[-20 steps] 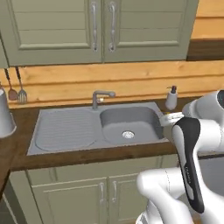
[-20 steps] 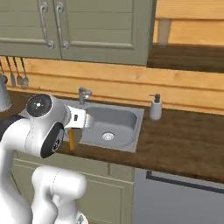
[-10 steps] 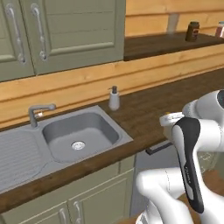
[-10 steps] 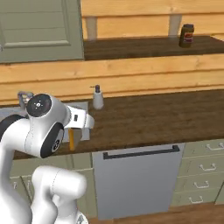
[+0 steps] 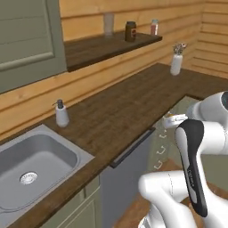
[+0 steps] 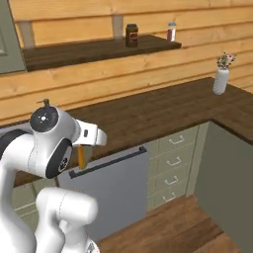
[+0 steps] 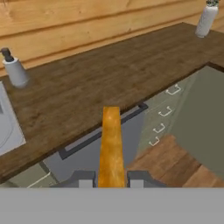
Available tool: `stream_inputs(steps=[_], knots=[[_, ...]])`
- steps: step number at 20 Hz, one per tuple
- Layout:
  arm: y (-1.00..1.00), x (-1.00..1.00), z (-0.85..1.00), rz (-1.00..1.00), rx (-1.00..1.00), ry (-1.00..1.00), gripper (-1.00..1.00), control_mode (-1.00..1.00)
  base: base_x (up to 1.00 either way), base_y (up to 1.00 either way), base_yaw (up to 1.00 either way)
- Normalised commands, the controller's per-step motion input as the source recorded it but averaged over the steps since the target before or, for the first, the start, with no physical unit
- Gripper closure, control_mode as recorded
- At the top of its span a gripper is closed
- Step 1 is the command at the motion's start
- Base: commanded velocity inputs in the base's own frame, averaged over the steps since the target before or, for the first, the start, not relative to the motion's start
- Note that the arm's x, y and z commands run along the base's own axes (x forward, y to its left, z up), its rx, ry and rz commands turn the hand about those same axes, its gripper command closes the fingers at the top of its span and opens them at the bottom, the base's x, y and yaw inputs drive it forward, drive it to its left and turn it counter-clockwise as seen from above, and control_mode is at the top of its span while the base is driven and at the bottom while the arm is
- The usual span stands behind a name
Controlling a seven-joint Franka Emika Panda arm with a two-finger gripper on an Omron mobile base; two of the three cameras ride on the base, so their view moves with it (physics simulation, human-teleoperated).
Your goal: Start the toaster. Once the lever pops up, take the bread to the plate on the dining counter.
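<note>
We are looking along a long dark counter (image 5: 133, 102) that runs toward the far corner and bends there; its front edge cuts diagonally across the hand view, with a grey dishwasher front (image 7: 94, 151) and a stack of drawers (image 6: 173, 160) below it; past that edge there is open wood floor (image 6: 168, 227), bare between the cabinets. At the left the sink (image 5: 31, 162) is sunk into the top, a soap bottle (image 5: 61, 115) standing just behind its corner; at the far end a white vase (image 5: 176, 63) stands near the wall, well apart from everything else; the stretch of counter between bottle and vase lies bare. Above, a shelf (image 5: 102, 46) carries a dark jar (image 5: 130, 31) and a small bottle (image 5: 154, 26). Now the gripper (image 7: 111, 181): its two fingers are clamped on the bread (image 7: 111, 146), one tip against each flat face; we see the slice edge-on, golden crust toward us, rising straight out from between the tips; it hangs off the counter, out in front of the dishwasher; in the right base view it shows as an orange sliver under the hand.
</note>
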Motion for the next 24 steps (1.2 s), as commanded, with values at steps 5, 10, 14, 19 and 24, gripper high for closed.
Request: stream_inputs(steps=[5, 10, 14, 19, 24], knots=[[0.00, 0.00, 0.00, 0.00, 0.00, 0.00, 1.00, 1.00, 0.06, -0.55, -0.48], [0.00, 0.00, 0.00, 0.00, 0.00, 0.00, 1.00, 1.00, 0.15, -0.63, -0.35], [0.00, 0.00, 0.00, 0.00, 0.00, 0.00, 1.00, 1.00, 0.19, -0.66, -0.33], [0.00, 0.00, 0.00, 0.00, 0.00, 0.00, 1.00, 1.00, 0.17, -0.74, -0.32], [0.00, 0.00, 0.00, 0.00, 0.00, 0.00, 1.00, 1.00, 0.22, -0.63, -0.32]])
